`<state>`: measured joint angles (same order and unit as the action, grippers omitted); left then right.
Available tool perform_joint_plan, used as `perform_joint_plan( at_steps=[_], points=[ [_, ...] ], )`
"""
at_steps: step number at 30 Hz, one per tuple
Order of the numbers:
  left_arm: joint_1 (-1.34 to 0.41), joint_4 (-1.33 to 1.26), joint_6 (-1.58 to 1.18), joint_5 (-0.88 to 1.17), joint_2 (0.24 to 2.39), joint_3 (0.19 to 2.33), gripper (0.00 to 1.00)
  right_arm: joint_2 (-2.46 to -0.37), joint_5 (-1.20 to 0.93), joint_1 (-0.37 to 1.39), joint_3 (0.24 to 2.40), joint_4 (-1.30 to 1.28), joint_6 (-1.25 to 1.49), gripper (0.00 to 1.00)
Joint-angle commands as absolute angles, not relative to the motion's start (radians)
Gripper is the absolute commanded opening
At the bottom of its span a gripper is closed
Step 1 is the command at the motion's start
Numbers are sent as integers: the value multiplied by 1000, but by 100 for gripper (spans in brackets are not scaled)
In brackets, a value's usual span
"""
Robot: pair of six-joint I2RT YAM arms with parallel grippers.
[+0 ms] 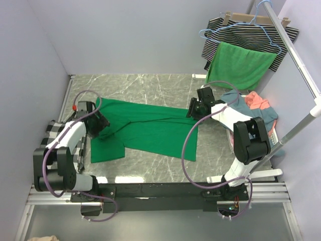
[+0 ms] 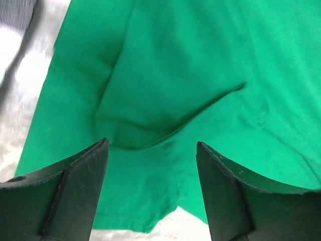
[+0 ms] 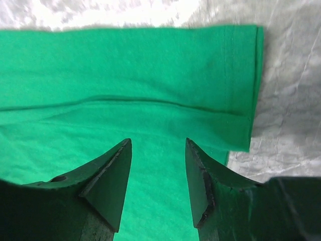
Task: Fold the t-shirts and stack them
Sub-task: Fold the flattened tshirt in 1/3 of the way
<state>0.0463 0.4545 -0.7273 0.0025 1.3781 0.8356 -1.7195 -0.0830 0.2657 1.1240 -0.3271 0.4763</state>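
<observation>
On my marble table (image 1: 150, 168) the emerald t-shirt (image 1: 150, 128) lies spread across the middle, creased toward its left end. The blue and coral t-shirts (image 1: 253, 105) sit heaped at the right edge. My left gripper (image 2: 153, 145) hangs over the shirt's left part, jaws apart, a crease just beyond its tips. My right gripper (image 3: 158, 143) stands open above the hemmed right end, holding nothing.

Lab test cell: white partition walls (image 1: 125, 35) enclose table (image 1: 150, 83).
</observation>
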Motion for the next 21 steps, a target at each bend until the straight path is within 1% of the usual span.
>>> perform_joint_plan(
  at_steps=[1, 8, 15, 18, 19, 21],
  points=[
    [48, 417, -813, 3, 1318, 769, 75, -1677, -95, 270, 1103, -328, 460, 54],
    [51, 396, -848, 5, 1341, 713, 75, -1661, -98, 270, 1080, -328, 454, 54],
    [49, 382, -883, 5, 1302, 652, 72, -1661, -100, 270, 1062, -324, 456, 54],
    [49, 345, -914, -57, 1287, 617, 63, -1658, -97, 268, 1055, -321, 457, 54],
    [49, 338, -920, -61, 1284, 612, 57, -1660, -100, 270, 1058, -324, 457, 54],
    [49, 319, -945, -69, 1275, 611, 53, -1664, -100, 270, 1060, -325, 453, 54]
  ],
)
